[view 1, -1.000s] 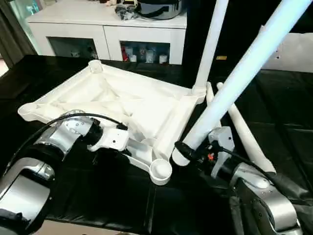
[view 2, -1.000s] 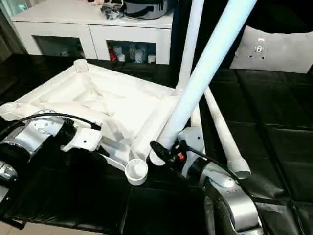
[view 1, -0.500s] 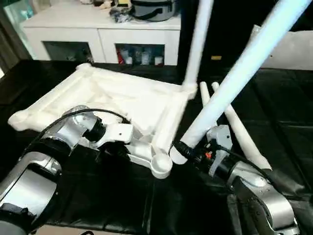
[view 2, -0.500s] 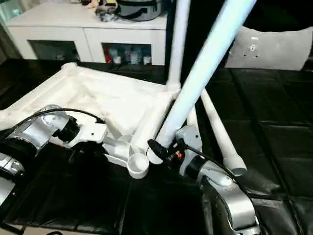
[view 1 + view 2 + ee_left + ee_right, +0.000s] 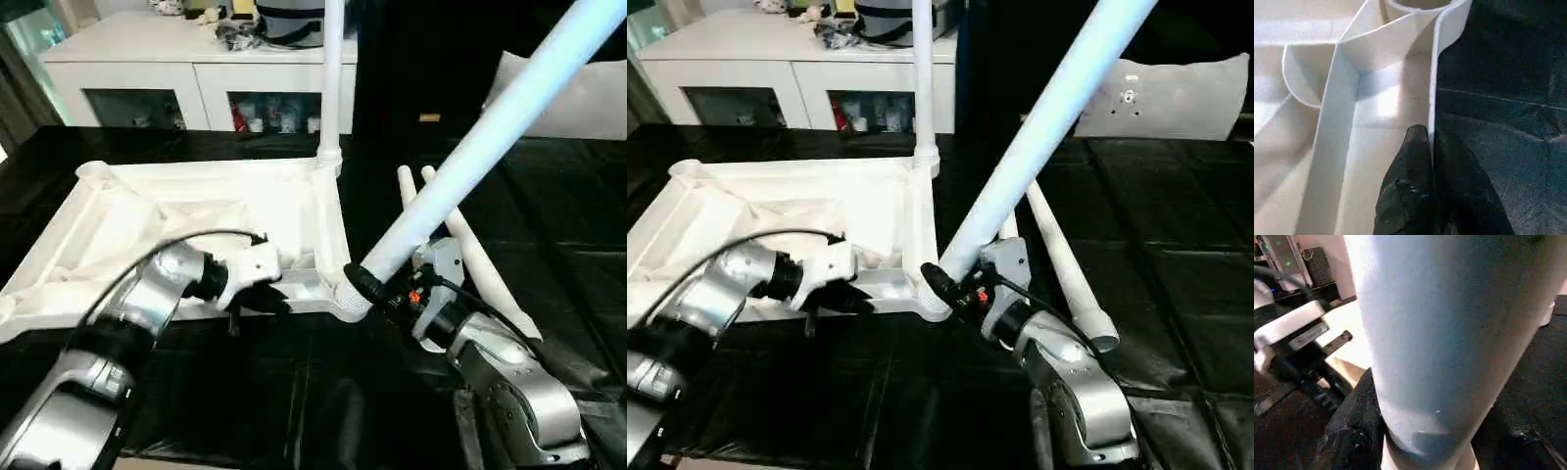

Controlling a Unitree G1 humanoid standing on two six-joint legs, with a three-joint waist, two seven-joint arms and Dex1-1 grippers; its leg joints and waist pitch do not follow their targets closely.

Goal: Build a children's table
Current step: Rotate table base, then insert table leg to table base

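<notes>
Progress: one leg [image 5: 331, 88] stands socketed at twelve o'clock; right gripper [image 5: 364, 284] clamps a second leg [image 5: 490, 137], left gripper [image 5: 1431, 147] pinches the tabletop [image 5: 176, 211] rim; two lie loose.

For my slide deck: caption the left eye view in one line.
Left gripper pinches the tabletop rim while the right gripper angles a leg toward its near corner socket.

The robot's 2 silver forearms reach forward toward the upturned table top [image 5: 186, 211]. The left gripper [image 5: 1431, 147] is closed, its black fingers [image 5: 1410, 166] pinching the thin near rim of the table top, 1 finger on each side, wrist turned inward along that edge. The right gripper [image 5: 364, 286], just beside the top's near corner socket, clasps the thick lower end of a white leg [image 5: 470, 162] that slants up and away from it.
</notes>
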